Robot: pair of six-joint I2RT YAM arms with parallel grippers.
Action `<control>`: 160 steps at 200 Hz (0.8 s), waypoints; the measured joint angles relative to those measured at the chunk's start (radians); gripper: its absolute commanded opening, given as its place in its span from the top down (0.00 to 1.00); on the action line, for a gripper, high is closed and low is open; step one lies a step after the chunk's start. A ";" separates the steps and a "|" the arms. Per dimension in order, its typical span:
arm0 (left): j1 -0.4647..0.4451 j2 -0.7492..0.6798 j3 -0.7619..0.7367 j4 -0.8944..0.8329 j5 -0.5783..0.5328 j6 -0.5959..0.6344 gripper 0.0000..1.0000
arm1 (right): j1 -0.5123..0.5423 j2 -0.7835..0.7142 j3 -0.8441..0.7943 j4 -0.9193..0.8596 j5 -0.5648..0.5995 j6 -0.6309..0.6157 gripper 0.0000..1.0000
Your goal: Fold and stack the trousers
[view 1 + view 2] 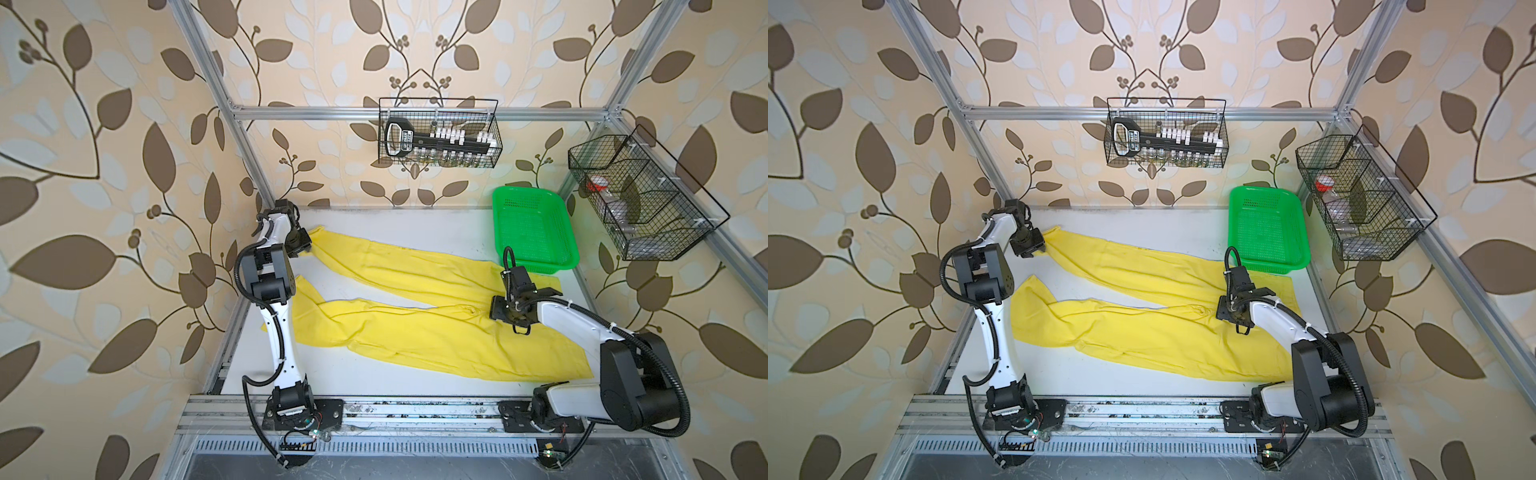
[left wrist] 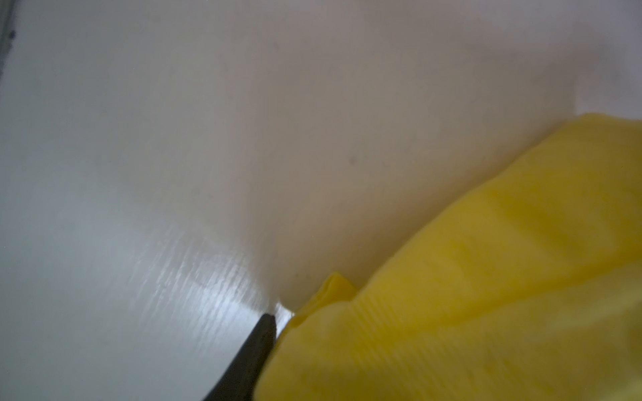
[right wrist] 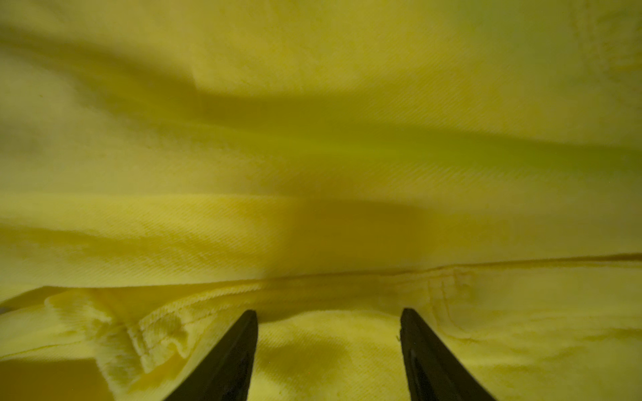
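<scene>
The bright yellow trousers (image 1: 415,328) (image 1: 1142,332) lie spread on the white table, legs pointing left and waistband on the right under my right arm. My left gripper (image 1: 306,246) (image 1: 1037,249) sits at the hem of the far leg (image 1: 332,245). In the left wrist view one black finger (image 2: 257,343) shows on the table, with hem cloth (image 2: 486,277) bunched against it and hiding the other finger. My right gripper (image 1: 498,311) (image 1: 1224,311) (image 3: 328,312) stands open, fingertips down on the cloth near the crotch, next to a seam (image 3: 451,270).
A green mesh basket (image 1: 534,228) (image 1: 1266,232) stands at the table's back right, touching the waistband corner. Black wire baskets hang on the back wall (image 1: 440,137) and the right frame (image 1: 640,199). Bare table (image 1: 415,224) lies behind the trousers and before them.
</scene>
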 measured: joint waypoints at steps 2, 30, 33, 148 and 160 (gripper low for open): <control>0.000 0.003 0.004 0.000 -0.002 0.002 0.68 | 0.000 0.000 0.000 0.000 0.000 0.000 0.34; 0.000 0.033 0.058 -0.007 -0.007 0.024 0.82 | 0.000 0.000 0.000 -0.001 0.000 0.000 0.34; 0.000 0.037 0.063 -0.009 -0.007 0.032 0.84 | 0.000 0.000 0.000 -0.001 0.000 0.000 0.34; 0.001 -0.054 0.125 -0.343 -0.134 0.139 0.92 | 0.001 0.000 0.000 0.002 0.000 0.000 0.34; 0.003 -0.080 0.124 -0.373 -0.194 0.159 0.91 | 0.003 0.001 0.000 0.005 0.000 0.000 0.34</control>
